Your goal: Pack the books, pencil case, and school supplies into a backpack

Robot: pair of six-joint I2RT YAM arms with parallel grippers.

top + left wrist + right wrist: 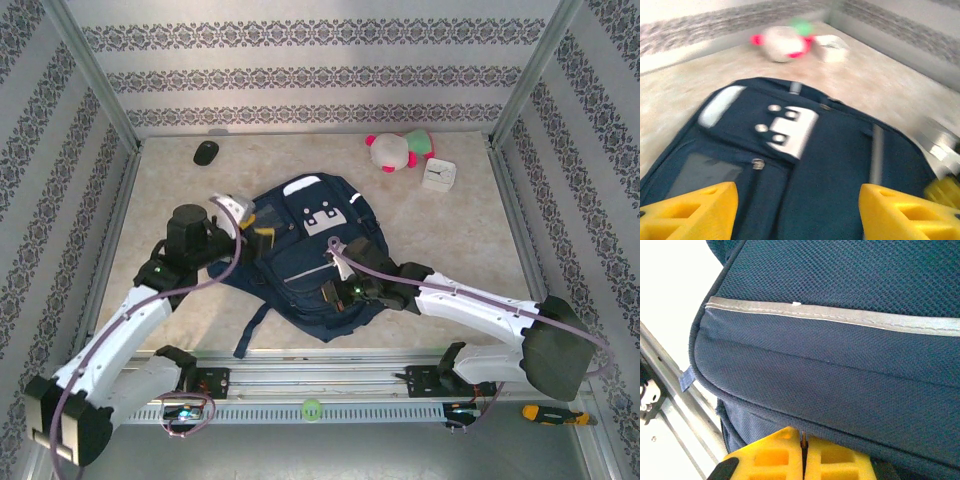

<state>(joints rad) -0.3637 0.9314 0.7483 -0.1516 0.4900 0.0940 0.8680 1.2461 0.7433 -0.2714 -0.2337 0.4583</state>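
Seen from overhead, the navy backpack (345, 210) lies flat mid-table, grey patch up. The left gripper (262, 230) is over its left side and the right gripper (340, 285) is low on its front pockets. The left wrist view looks across the backpack toward a blurred plush toy (782, 42) and white clock (832, 47). Its yellow fingers (695, 210) are spread wide, holding nothing. The right wrist view is close on mesh and a grey reflective stripe (840, 317). There the fingers (775, 460) are clenched together under the backpack's seam, with a thin sliver between them that I can't identify.
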